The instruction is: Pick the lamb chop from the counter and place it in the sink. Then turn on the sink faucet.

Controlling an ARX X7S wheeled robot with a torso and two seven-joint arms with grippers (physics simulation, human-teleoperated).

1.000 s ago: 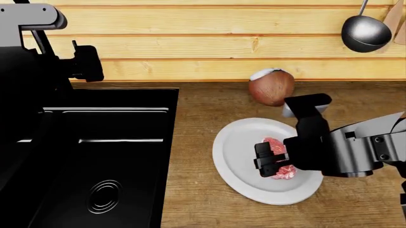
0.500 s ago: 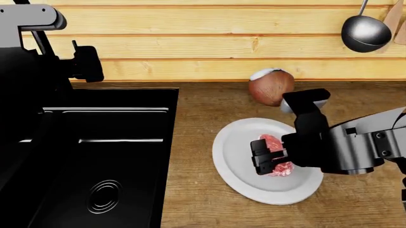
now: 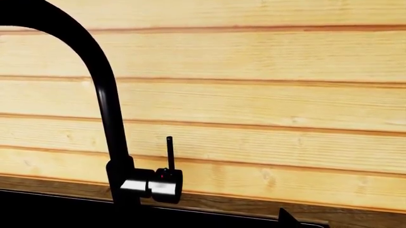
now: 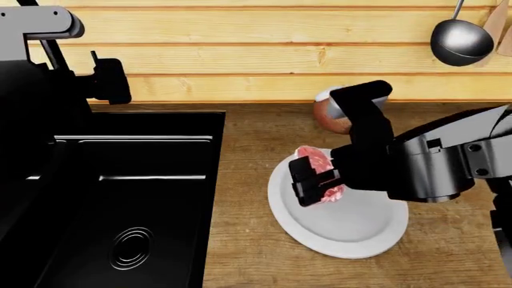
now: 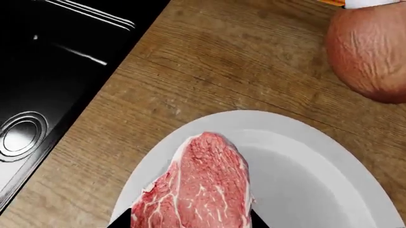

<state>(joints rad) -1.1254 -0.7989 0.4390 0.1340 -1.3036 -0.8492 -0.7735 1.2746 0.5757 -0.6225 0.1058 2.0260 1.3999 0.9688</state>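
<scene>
Right end effector [image 4: 313, 181] pinching the lamb chop [image 4: 318, 174], lifted over the white plate [image 4: 360, 231] on the counter [image 4: 248, 180]; sink [image 4: 136, 198] drop and sink faucet [image 3: 104, 99] still to do; left end effector's state can't be told.

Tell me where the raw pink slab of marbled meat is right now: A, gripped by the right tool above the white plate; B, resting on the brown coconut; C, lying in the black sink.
A: the right tool grips the meat over the white plate.
</scene>
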